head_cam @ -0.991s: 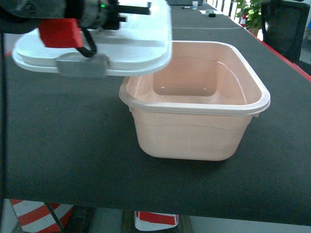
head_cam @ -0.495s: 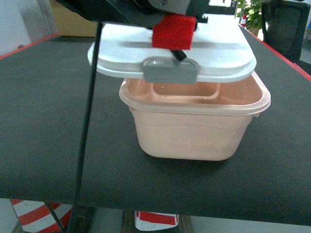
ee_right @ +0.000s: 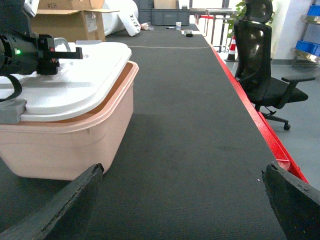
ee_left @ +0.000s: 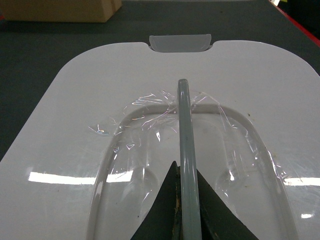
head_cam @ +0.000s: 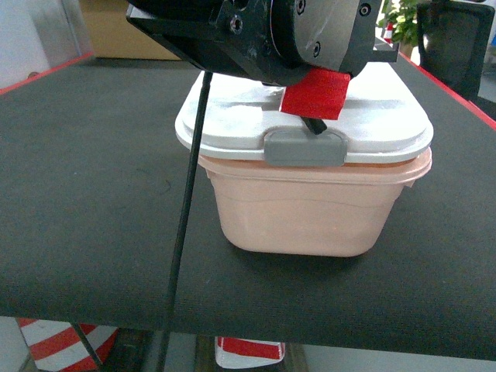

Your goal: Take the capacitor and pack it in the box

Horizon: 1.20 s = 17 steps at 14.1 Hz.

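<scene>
From the head camera, the glossy white lid [head_cam: 310,124] with its grey latch [head_cam: 304,147] sits on the smooth pale pink box [head_cam: 306,209], which stands on a dark matte table [head_cam: 93,194]; the left gripper [head_cam: 314,124] hangs over the lid and hides its middle. The left wrist camera shows that gripper's fingers [ee_left: 165,210] pinched on the grey wire handle [ee_left: 185,135] above crinkled clear film. In the right wrist view the right gripper's dark fingers [ee_right: 60,205] stand wide apart, a cardboard carton [ee_right: 70,20] and an office chair [ee_right: 265,75] lie beyond, and the capacitor appears nowhere.
</scene>
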Available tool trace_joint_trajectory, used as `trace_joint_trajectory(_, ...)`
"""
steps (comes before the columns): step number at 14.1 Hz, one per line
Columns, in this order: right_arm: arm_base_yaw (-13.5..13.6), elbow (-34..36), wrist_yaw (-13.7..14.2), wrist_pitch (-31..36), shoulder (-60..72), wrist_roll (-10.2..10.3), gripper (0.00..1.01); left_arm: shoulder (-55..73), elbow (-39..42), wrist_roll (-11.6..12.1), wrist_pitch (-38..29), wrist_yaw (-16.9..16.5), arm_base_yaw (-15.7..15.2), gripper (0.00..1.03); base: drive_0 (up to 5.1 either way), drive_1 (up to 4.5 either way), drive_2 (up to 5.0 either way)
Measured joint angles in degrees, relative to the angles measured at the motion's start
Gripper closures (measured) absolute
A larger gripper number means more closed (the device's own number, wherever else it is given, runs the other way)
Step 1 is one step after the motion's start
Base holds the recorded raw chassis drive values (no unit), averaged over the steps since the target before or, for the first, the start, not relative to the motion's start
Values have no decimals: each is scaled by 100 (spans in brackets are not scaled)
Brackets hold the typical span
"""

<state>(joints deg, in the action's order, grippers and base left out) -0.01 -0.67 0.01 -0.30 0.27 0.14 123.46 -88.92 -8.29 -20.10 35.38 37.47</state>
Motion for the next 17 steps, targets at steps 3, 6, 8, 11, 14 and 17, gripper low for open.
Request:
trace_joint_trajectory(3,0,0,0,0,0,0,3,70,-2,-98,96,-90,11,101,0,0,0)
trace_joint_trajectory(6,0,0,0,0,0,0,3,81,-2,-140,94,-197,22,101,0,0,0)
trace_joint_trajectory(8,0,0,0,0,0,0,3,107,-2,-138,129,-243,35,101,0,0,0)
trace_joint_trajectory(11,0,0,0,0,0,0,3,179,2,-131,-168,-433,103,88,0,0,0)
trace_joint_trajectory(14,0,0,0,0,0,0,3,179,37,-55,-264,-490,111,26,0,0,0)
trace_joint_trajectory(17,0,0,2,0,0,0,3,173,352,105,-1274,-378,103,4,0,0,0)
